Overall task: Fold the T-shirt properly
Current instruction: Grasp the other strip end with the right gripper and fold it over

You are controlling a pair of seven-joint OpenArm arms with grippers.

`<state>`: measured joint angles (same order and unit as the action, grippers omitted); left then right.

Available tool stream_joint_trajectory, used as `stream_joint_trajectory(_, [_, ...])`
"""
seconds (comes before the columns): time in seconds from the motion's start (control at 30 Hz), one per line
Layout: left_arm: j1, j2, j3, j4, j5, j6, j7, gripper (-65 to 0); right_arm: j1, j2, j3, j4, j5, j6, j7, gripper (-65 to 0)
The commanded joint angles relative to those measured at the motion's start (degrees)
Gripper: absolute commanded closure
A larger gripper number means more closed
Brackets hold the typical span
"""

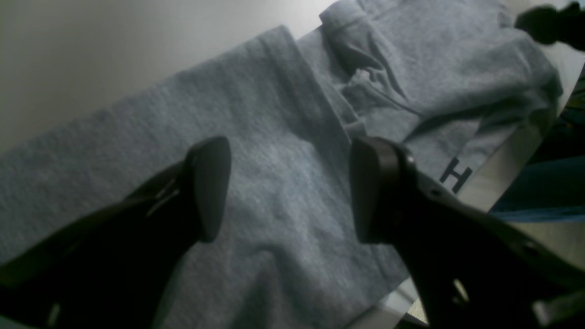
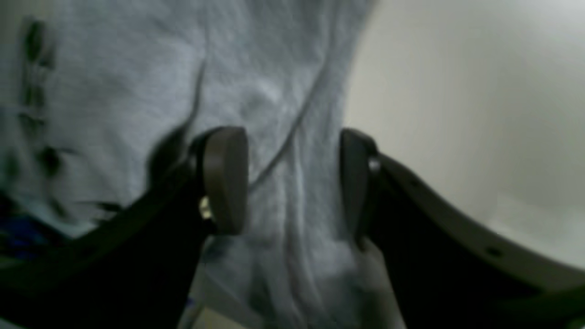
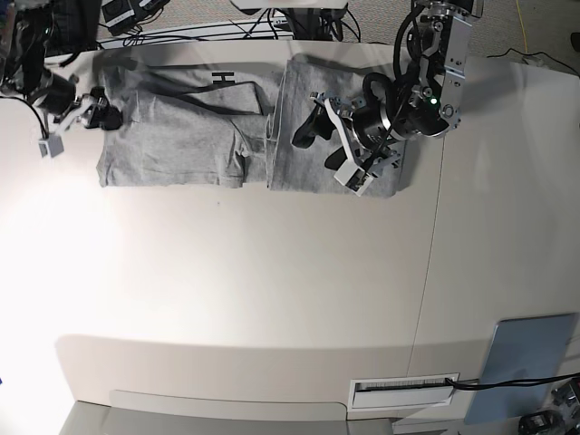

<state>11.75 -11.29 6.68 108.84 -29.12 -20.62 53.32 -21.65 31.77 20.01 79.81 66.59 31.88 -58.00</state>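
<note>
The heather-grey T-shirt (image 3: 172,145) lies spread along the table's far edge, with its right part folded over into a thicker panel (image 3: 294,172). A bit of black lettering shows at the top (image 3: 222,75), and an "H" shows in the left wrist view (image 1: 454,174). My left gripper (image 3: 319,145) is open and hovers over the folded right panel; the left wrist view shows it (image 1: 288,192) with plain grey cloth (image 1: 274,160) below. My right gripper (image 3: 100,111) is open at the shirt's left edge. In the blurred right wrist view, it (image 2: 292,183) straddles wrinkled cloth (image 2: 274,91).
The white table (image 3: 236,272) has a seam (image 3: 424,272) running down its right side. A grey-blue pad (image 3: 526,362) lies at the front right, with a slot (image 3: 403,388) beside it. Cables (image 3: 208,27) run behind the far edge.
</note>
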Motion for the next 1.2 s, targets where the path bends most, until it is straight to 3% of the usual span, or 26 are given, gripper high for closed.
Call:
stream_joint_trajectory(0.0, [-0.4, 0.0, -0.1, 1.0, -0.9, -0.2, -1.0, -41.2, -0.1, 1.1, 0.2, -1.0, 1.8, 1.0, -1.7, -31.6])
stream_joint_trajectory(0.23, [-0.4, 0.0, -0.1, 1.0, -0.9, -0.2, -1.0, -41.2, 0.0, 0.9, 0.2, -1.9, 8.8, 4.2, -3.2, -31.6])
stream_joint_trajectory(0.5, [-0.2, 0.0, -0.1, 1.0, -0.9, -0.3, -0.7, -41.2, 1.6, -3.0, -0.8, -1.9, 6.8, 4.7, -2.1, -31.2])
stream_joint_trajectory(0.6, [-0.2, 0.0, -0.1, 1.0, -0.8, -0.3, -0.6, -41.2, 2.4, -3.6, -2.4, -1.9, 4.7, 4.7, -1.8, -23.8])
stream_joint_trajectory(0.73, [-0.2, -0.2, -0.1, 1.0, 1.0, -0.2, -0.6, -41.2, 3.9, -3.5, -2.1, -1.9, 1.9, 4.8, -2.4, -1.8])
stream_joint_trajectory(0.77, [-0.1, -0.2, -0.1, 1.0, 1.5, -0.2, -0.6, -41.2, 4.3, -3.4, -1.4, -1.8, 1.4, 4.8, -2.5, 0.0])
stream_joint_trajectory(1.03, [0.3, -0.2, -0.1, 1.0, 7.0, 0.9, -0.2, -41.2, 4.5, 3.5, 6.8, 0.3, -0.4, 4.3, -3.1, 0.0])
stream_joint_trajectory(1.17, [1.5, -0.2, -0.1, -0.2, 12.4, 1.6, -2.2, -41.2, 3.1, 5.3, 8.0, 8.5, -0.4, 1.1, -4.0, 0.0])
